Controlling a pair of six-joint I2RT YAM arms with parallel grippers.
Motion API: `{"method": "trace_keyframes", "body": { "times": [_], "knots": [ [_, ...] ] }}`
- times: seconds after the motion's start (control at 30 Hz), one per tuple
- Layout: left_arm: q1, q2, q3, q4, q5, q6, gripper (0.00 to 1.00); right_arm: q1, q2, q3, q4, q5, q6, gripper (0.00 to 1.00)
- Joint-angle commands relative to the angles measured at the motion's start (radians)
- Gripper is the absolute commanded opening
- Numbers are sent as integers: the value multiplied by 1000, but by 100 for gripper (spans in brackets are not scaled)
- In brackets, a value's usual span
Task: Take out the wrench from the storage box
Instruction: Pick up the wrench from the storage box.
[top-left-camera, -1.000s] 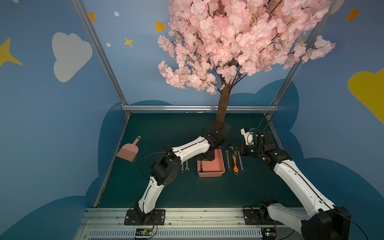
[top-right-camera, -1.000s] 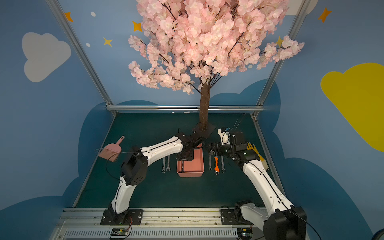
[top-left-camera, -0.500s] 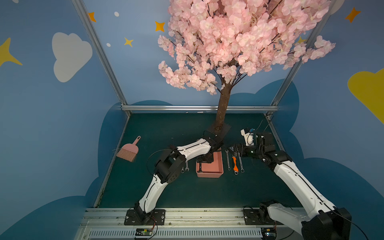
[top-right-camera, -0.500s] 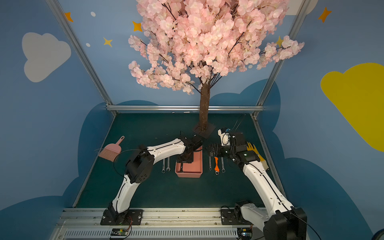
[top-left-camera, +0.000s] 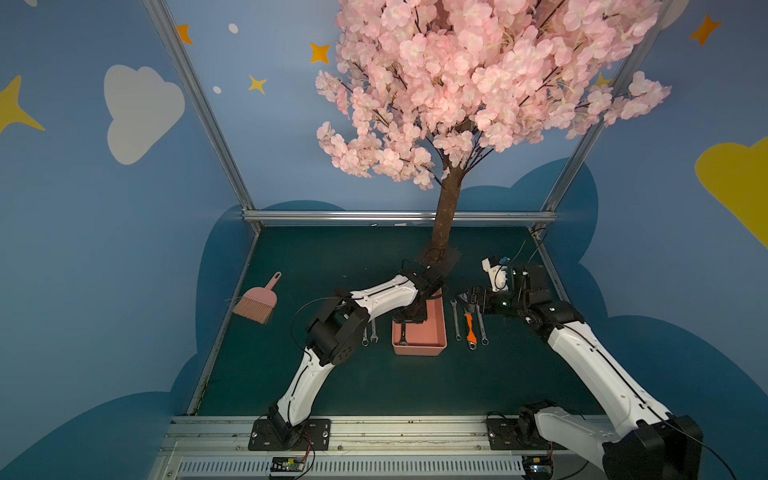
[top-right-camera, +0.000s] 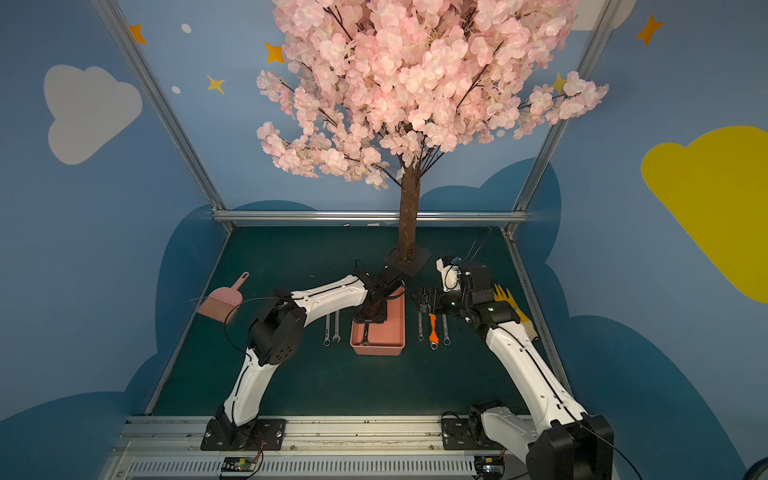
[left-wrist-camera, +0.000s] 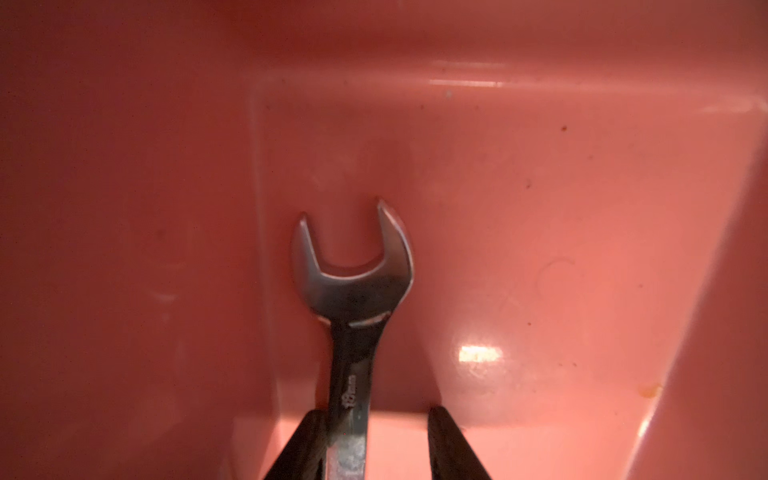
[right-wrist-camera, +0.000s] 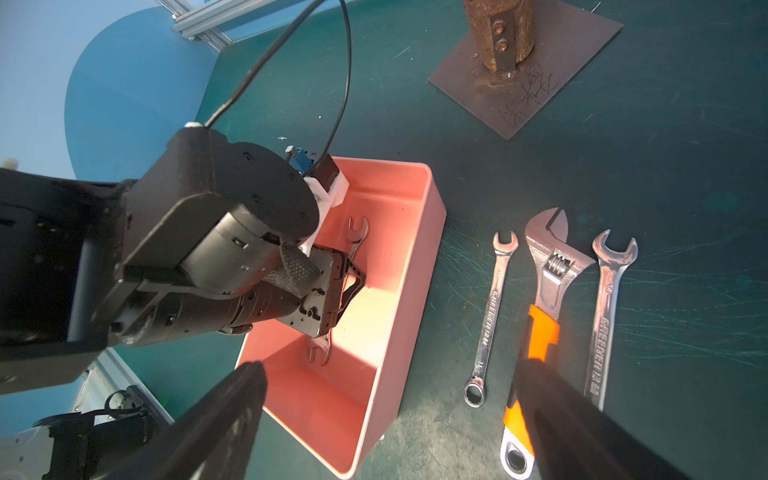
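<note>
The salmon-pink storage box (top-left-camera: 419, 352) (top-right-camera: 377, 350) stands mid-table in both top views. A steel open-ended wrench (left-wrist-camera: 353, 282) (right-wrist-camera: 358, 232) lies on its floor beside one long wall (left-wrist-camera: 124, 208); its near end (top-left-camera: 402, 341) shows past the arm. My left gripper (left-wrist-camera: 376, 415) (top-left-camera: 409, 318) reaches down into the box, open, its jaws either side of the wrench shaft. One finger (left-wrist-camera: 307, 440) touches the shaft; a gap separates the shaft from the second finger. My right gripper (right-wrist-camera: 392, 365) (top-left-camera: 467, 300) hovers wide open and empty beside the box, over the loose tools.
Right of the box lie a combination wrench (right-wrist-camera: 492, 307), an orange-handled adjustable wrench (right-wrist-camera: 544, 291) and a larger wrench (right-wrist-camera: 604, 316). Two small wrenches (top-left-camera: 370, 332) lie to its left. A pink hand brush (top-left-camera: 255, 303) is far left; the tree's base plate (top-left-camera: 442, 254) stands behind the box.
My left arm has lowered its gripper deeper into the box. Its jaws have narrowed around the wrench shaft. The right arm has stayed put.
</note>
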Motion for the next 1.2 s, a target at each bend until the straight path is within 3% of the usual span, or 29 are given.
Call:
{"method": "trace_keyframes", "body": {
  "times": [0.0, 0.23, 0.37, 0.53, 1.17],
  "knots": [
    [-7, 7, -19, 16, 52, 17, 37, -7, 6, -11, 15, -3, -7, 98],
    [-1, 66, 1, -31, 48, 60, 21, -7, 10, -15, 27, -16, 1, 98],
    [-1, 77, 7, -26, 60, 70, 17, -9, 13, -14, 26, -14, 0, 99],
    [5, 92, -2, -36, 69, 84, 3, -9, 13, -15, 26, -14, 1, 98],
    [5, 21, 209, -241, -12, 132, 2, -11, 25, -3, 22, -39, 7, 98]
  ]
}}
